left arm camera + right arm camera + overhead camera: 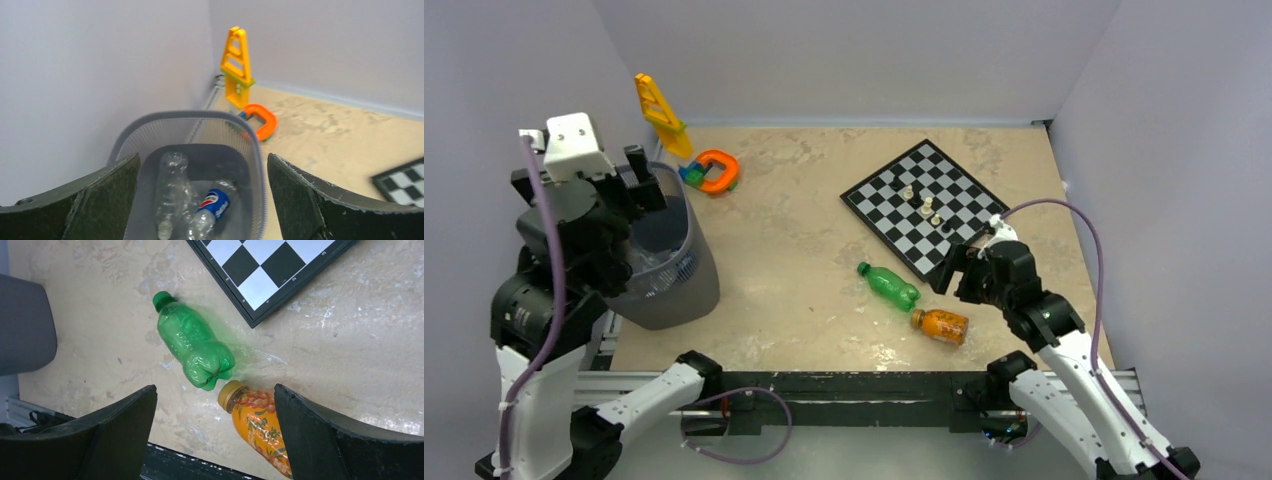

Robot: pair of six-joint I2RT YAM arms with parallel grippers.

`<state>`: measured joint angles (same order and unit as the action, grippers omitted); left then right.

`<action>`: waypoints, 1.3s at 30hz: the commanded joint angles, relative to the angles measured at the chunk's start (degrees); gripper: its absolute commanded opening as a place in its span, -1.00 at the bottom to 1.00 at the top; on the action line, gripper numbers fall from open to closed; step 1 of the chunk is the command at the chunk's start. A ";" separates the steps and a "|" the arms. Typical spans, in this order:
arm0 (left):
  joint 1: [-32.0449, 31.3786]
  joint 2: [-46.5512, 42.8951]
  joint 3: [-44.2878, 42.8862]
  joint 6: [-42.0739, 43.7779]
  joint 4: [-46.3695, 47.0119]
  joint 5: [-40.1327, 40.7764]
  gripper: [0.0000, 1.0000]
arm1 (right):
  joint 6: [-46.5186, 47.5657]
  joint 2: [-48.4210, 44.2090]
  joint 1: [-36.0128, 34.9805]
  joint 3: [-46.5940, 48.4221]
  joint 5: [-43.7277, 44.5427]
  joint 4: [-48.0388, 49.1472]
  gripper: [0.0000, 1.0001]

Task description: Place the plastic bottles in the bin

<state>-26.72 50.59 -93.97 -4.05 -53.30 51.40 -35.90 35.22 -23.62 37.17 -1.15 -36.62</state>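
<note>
The bin (pixel 664 290) stands at the table's left, and my left gripper (pixel 639 175) hangs open right above it with nothing between its fingers. In the left wrist view, below the gripper (pixel 203 160), a clear bottle (pixel 170 190) and a Pepsi-label bottle (pixel 212 207) lie on the floor of the bin (pixel 200 116). A green bottle (pixel 889 285) and an orange bottle (pixel 941 325) lie on the table. My right gripper (pixel 954 268) hovers open above them. In its wrist view the gripper (pixel 214 390) frames the orange bottle (pixel 260 425), close to the right finger, and the green bottle (pixel 195 347) lies just beyond.
A chessboard (pixel 924 205) with a few white pieces (pixel 921 205) lies behind the right gripper. A yellow toy (pixel 662 115) and an orange ring toy (pixel 714 172) sit at the back left, beyond the bin. White walls close three sides.
</note>
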 commanded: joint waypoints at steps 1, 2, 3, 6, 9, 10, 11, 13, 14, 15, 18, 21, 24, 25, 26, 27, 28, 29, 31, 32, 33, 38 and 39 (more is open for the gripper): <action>-1.61 6.77 -11.75 -7.53 -15.36 -12.89 1.00 | 2.96 4.45 -0.96 0.80 -4.53 5.55 0.81; -3.32 7.98 -12.98 -8.61 -16.49 -15.07 1.00 | 3.47 6.13 -1.33 0.76 -5.62 6.73 0.82; -5.20 9.46 -14.45 -9.98 -17.95 -15.95 1.00 | 3.17 8.20 -1.49 0.98 -6.31 7.24 0.82; -11.04 14.98 -18.97 -13.91 -23.15 -15.58 1.00 | 2.49 14.05 -3.37 1.76 -7.23 10.15 0.82; -14.23 17.51 -18.75 -16.64 -22.86 -20.45 1.00 | 3.24 20.83 -6.20 3.44 -2.85 12.37 0.83; -14.94 17.56 -18.26 -17.73 -21.88 -22.73 1.00 | 3.41 23.13 -6.86 4.03 -1.53 12.59 0.84; -15.35 17.35 -17.78 -18.89 -21.06 -25.10 1.00 | 3.53 25.92 -7.66 4.63 -0.67 12.90 0.84; -15.76 16.78 -16.81 -22.48 -19.75 -28.46 1.00 | 4.21 29.65 -9.29 5.41 0.72 14.19 0.85; -15.86 16.32 -15.93 -23.43 -19.05 -29.50 1.00 | 4.53 31.18 -10.12 5.83 0.98 14.75 0.86; -15.97 15.78 -14.96 -23.95 -18.41 -29.98 1.00 | 4.99 32.85 -10.74 6.38 0.63 15.22 0.86; -15.96 14.78 -12.68 -23.97 -17.77 -29.31 1.00 | 5.74 36.84 -12.89 7.11 -1.44 17.15 0.87; -15.91 14.38 -11.81 -24.89 -18.39 -28.10 1.00 | 6.38 40.52 -15.32 7.85 -1.92 18.11 0.86; -15.89 13.14 -9.63 -26.76 -17.95 -26.44 1.00 | 6.98 43.65 -17.57 8.43 -1.61 18.30 0.82; -15.87 12.90 -8.97 -27.14 -17.94 -26.39 1.00 | 7.06 44.36 -18.20 8.45 -1.31 18.52 0.79; -15.84 12.73 -8.33 -27.50 -17.90 -26.58 1.00 | 6.97 44.86 -18.82 8.33 -1.24 18.82 0.73; -15.87 12.64 -7.67 -27.67 -17.89 -26.84 1.00 | 6.94 45.38 -19.27 8.23 -1.18 19.19 0.67; -15.82 12.61 -7.22 -27.94 -17.98 -27.06 1.00 | 6.69 45.79 -19.61 8.19 -0.98 19.28 0.59; -15.82 12.62 -6.79 -28.36 -18.06 -27.21 1.00 | 6.52 46.04 -19.91 8.10 -1.01 19.56 0.46; -15.84 12.54 -6.00 -30.91 -18.87 -25.67 1.00 | 5.97 45.91 -20.19 7.65 -0.91 20.14 0.24; -15.82 12.56 -5.49 -32.96 -19.53 -24.53 1.00 | 5.75 45.64 -20.24 7.50 -0.82 20.26 0.04; -15.85 12.47 -4.80 -35.07 -19.86 -23.98 1.00 | 5.63 45.23 -20.24 7.41 -0.79 20.29 -0.13; -15.55 12.69 0.20 -38.60 -15.34 -31.57 1.00 | 5.73 39.48 -20.32 8.39 -2.58 19.63 -0.48; -15.19 12.54 1.02 -38.94 -14.60 -33.49 1.00 | 5.75 37.26 -20.39 8.32 -3.35 19.96 -0.48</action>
<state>-42.44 63.29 -95.85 -38.48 -71.96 23.97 -30.30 79.90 -43.62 43.40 -2.61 -18.59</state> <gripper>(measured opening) 0.997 0.484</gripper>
